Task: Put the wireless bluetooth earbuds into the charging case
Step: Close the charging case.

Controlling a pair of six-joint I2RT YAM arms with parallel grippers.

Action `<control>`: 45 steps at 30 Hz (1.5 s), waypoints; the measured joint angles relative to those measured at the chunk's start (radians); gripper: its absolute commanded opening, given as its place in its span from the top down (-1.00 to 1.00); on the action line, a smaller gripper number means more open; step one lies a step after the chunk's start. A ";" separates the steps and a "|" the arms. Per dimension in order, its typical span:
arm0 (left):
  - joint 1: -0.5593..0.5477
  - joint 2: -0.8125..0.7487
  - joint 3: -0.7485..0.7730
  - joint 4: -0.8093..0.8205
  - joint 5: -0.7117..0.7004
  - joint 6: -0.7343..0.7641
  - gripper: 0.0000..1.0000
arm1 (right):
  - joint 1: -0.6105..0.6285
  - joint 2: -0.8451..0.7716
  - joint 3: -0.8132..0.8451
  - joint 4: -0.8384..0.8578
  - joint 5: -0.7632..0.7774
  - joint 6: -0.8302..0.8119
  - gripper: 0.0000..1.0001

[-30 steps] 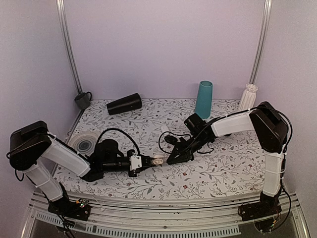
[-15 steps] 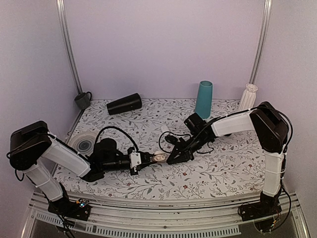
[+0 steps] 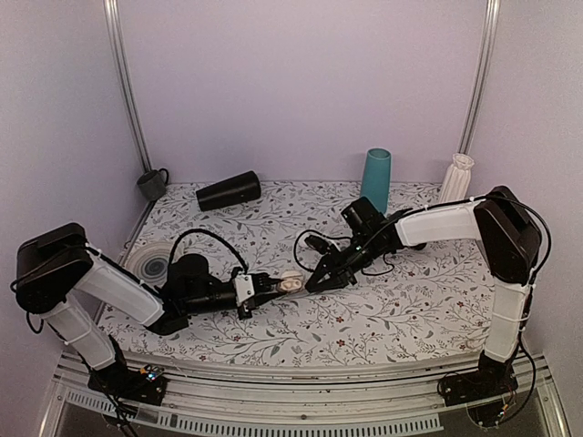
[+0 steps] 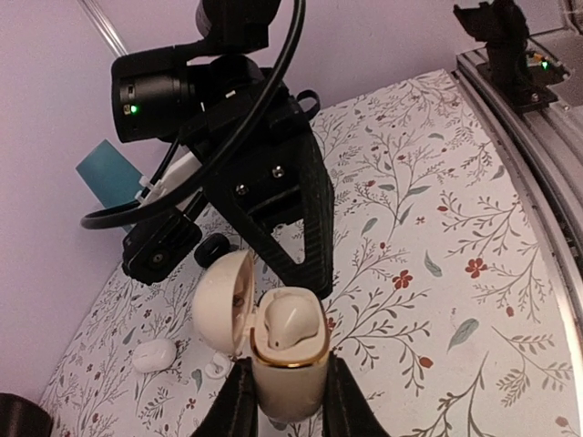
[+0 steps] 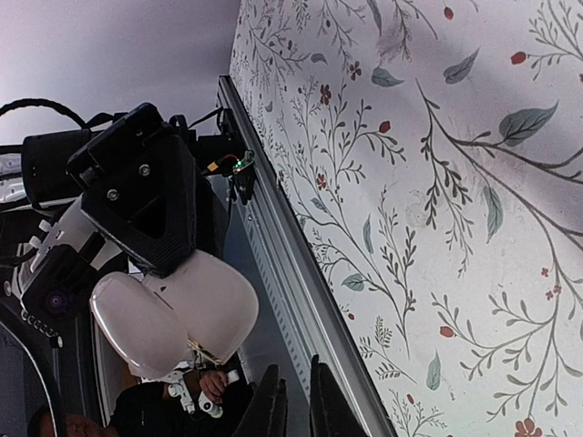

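Note:
My left gripper (image 4: 284, 393) is shut on the cream-white charging case (image 4: 288, 369) and holds it upright with the lid (image 4: 221, 300) swung open to the left. Both wells of the case look empty. In the top view the case (image 3: 290, 282) is at the table's middle, just off my left gripper (image 3: 270, 286). My right gripper (image 3: 316, 282) hovers beside the case with its fingers together and nothing between them (image 5: 293, 405). A smooth white oval thing lies on the table left of the case.
A tiny white piece (image 4: 217, 367) and a small black round piece (image 4: 211, 249) lie near the case. A teal cup (image 3: 374, 182), a white ribbed vase (image 3: 456, 177), a tipped black cup (image 3: 228, 191), a dark mug (image 3: 152, 184) and a round disc (image 3: 155, 265) stand around the table.
My left gripper has lifted the case a little and held it toward the right gripper. The right gripper has shifted slightly.

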 measured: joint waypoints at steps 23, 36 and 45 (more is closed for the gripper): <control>0.036 -0.116 -0.028 0.027 0.010 -0.077 1.00 | -0.022 -0.110 -0.079 0.139 0.206 0.035 0.67; 0.053 -0.177 -0.008 -0.013 0.083 -0.121 1.00 | -0.020 -0.187 -0.109 0.288 0.294 0.057 0.30; 0.062 -0.198 0.056 -0.042 0.174 -0.184 1.00 | 0.048 -0.195 -0.016 0.360 0.278 -0.008 0.24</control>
